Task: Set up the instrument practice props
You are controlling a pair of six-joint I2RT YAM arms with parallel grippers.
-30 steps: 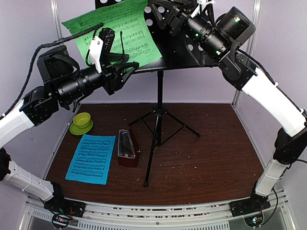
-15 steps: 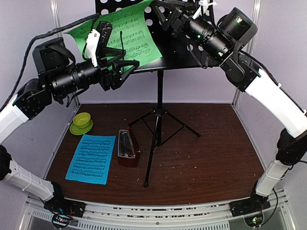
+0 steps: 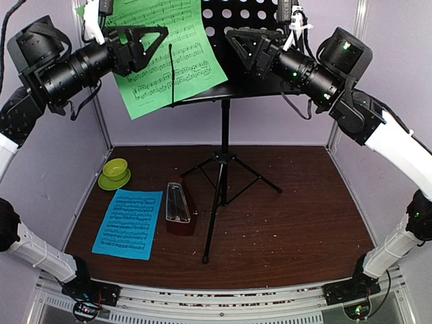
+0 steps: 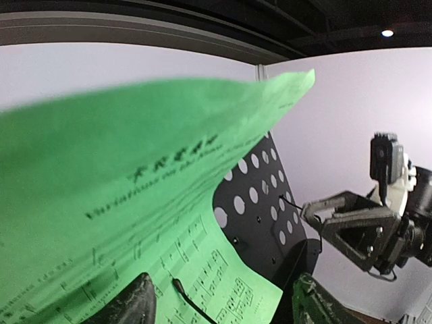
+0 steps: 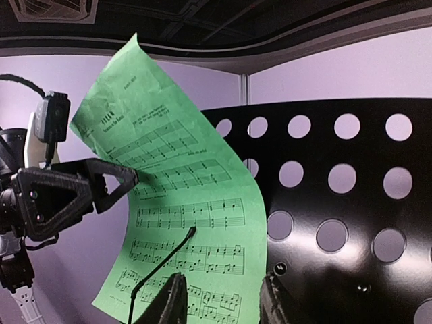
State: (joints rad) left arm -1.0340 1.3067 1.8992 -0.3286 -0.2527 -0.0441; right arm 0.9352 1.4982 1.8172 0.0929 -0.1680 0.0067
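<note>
**Green sheet on the stand, both arms up high**

The black music stand is standing on its three legs in the middle of the brown table. The green sheet leans on the left part of the stand's holey desk. It is tilted, and its left side sticks out past the desk. A thin black wire lies across the front of the sheet.

The left gripper is up by the sheet's left edge. Its fingers are wide apart. I cannot tell if they touch the paper. The right gripper is in front of the desk, just right of the sheet. Its fingers are apart too, with nothing between them.

Down on the table, the blue sheet lies flat at the left. The metronome is just beside it, near the stand's legs. A small green bowl sits behind the blue sheet.
</note>
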